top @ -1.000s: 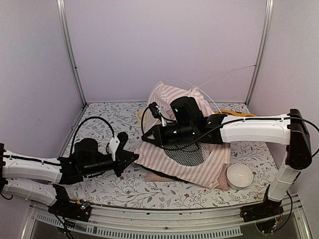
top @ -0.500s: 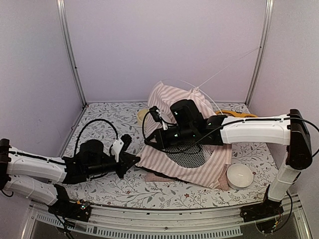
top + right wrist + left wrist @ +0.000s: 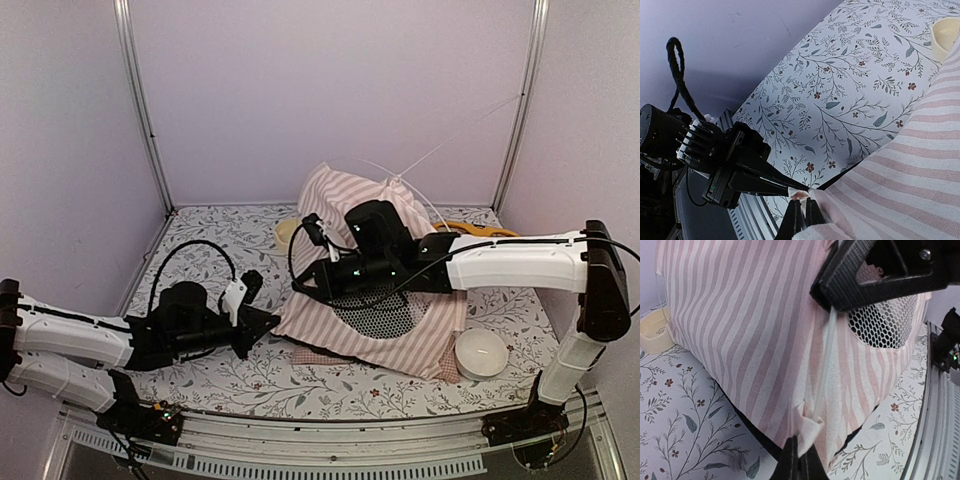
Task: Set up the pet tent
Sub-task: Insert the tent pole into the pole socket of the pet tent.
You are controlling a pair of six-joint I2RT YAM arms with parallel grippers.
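Top view: the pet tent (image 3: 335, 205) lies slumped mid-table (image 3: 200, 228). It is soft pink-and-white striped cloth with an oval black mesh window (image 3: 385, 320) facing up, and thin white poles (image 3: 450, 142) jut toward the back right. The left gripper (image 3: 272, 320) meets its near-left corner, with the right gripper (image 3: 303, 286) just above.

Left wrist: the left fingers are pinched shut on a folded white corner tab. A translucent pole runs up from it to the right gripper (the mesh reads as honeycomb here).

Right wrist: the right fingers (image 3: 796, 217) are clamped on the translucent pole, and the two grippers' tips are a short way apart.
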